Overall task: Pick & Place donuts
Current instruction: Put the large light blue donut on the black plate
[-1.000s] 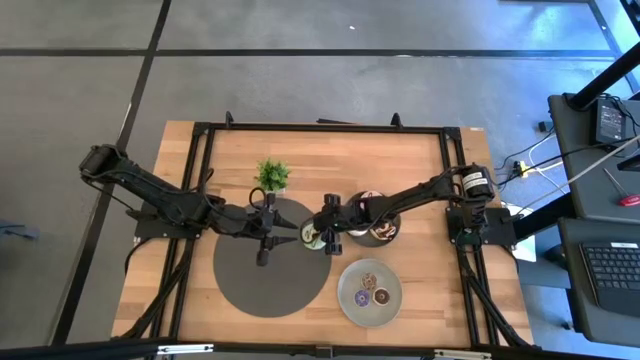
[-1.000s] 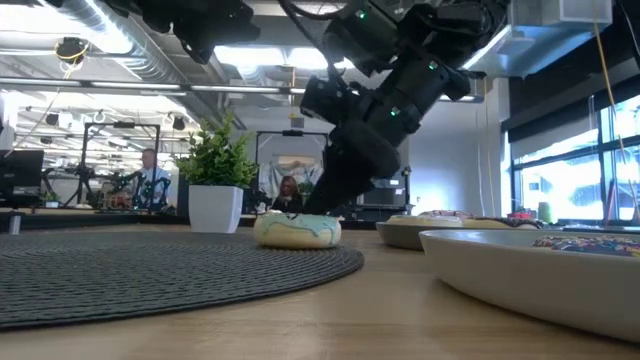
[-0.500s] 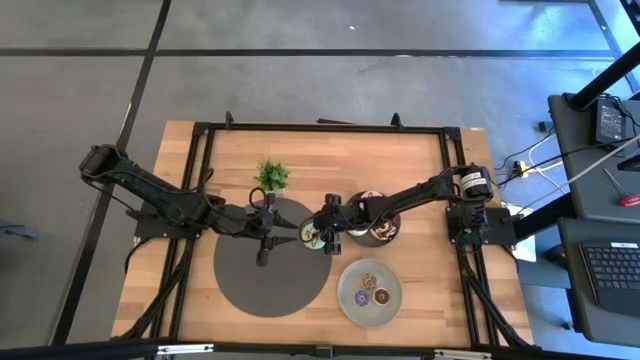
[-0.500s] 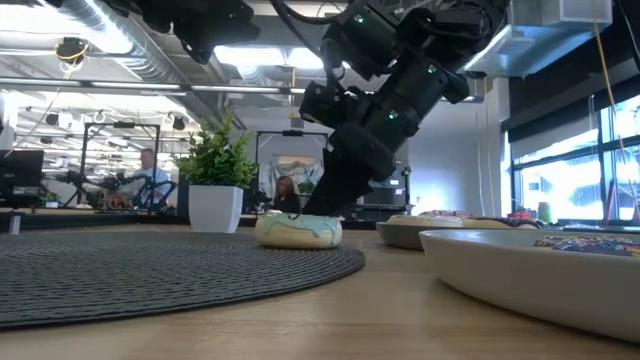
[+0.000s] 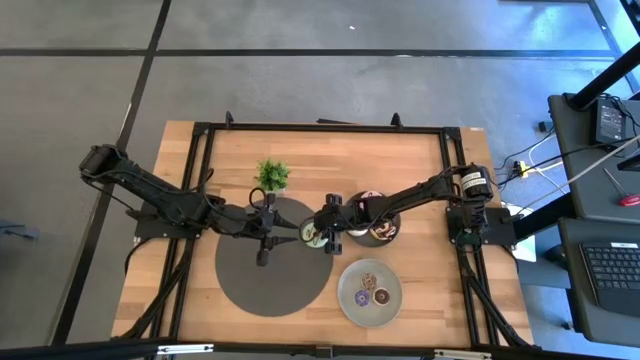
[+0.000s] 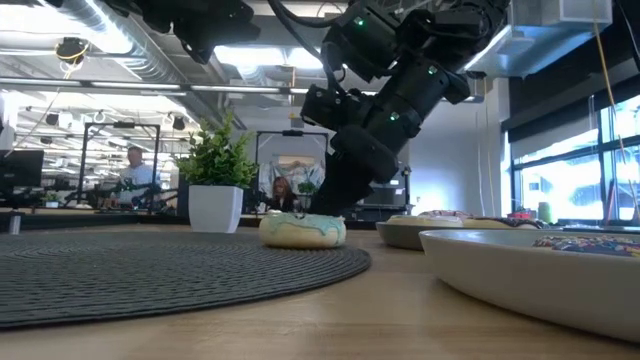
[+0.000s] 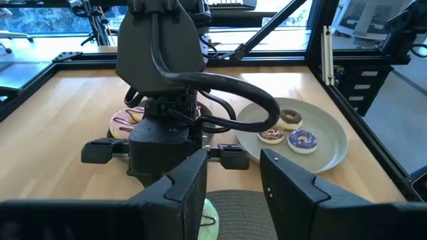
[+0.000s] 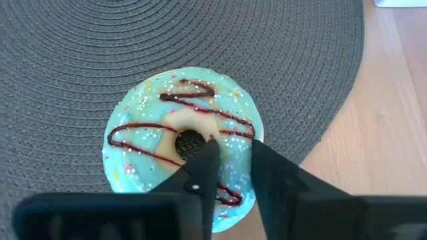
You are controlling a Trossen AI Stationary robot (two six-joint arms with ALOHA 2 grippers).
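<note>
A donut [image 8: 160, 143] with turquoise icing and a brown drizzle lies flat on the right edge of a round dark mat [image 5: 262, 275]. It also shows as the donut [image 5: 311, 235] from above and the donut [image 6: 303, 230] at table height. My right gripper [image 8: 232, 150] stands over it from above, shut on its ring. My left gripper [image 5: 285, 236] hovers open over the mat, just left of the donut, touching nothing. Three small donuts [image 7: 290, 130] lie on a grey plate [image 7: 333, 157]. My right gripper pinches the donut's ring wall [image 8: 233, 140] between its two fingers. One fingertip [image 8: 203, 167] is at the edge of the hole and the other is outside the ring. The fingers come from above, slanting from the table's right. The donut still lies flat on the mat.
A bowl [image 5: 392, 222] with more donuts sits under my right arm, just right of the mat. The grey plate [image 5: 345, 300] lies near the table's near edge. A small potted plant [image 5: 271, 175] stands beyond the mat. People move in the room behind.
The donut and the mat edge under it have slid a little toward the table's right, while the bowl and plate stayed put. My right gripper has shifted slightly the same way with the donut.
</note>
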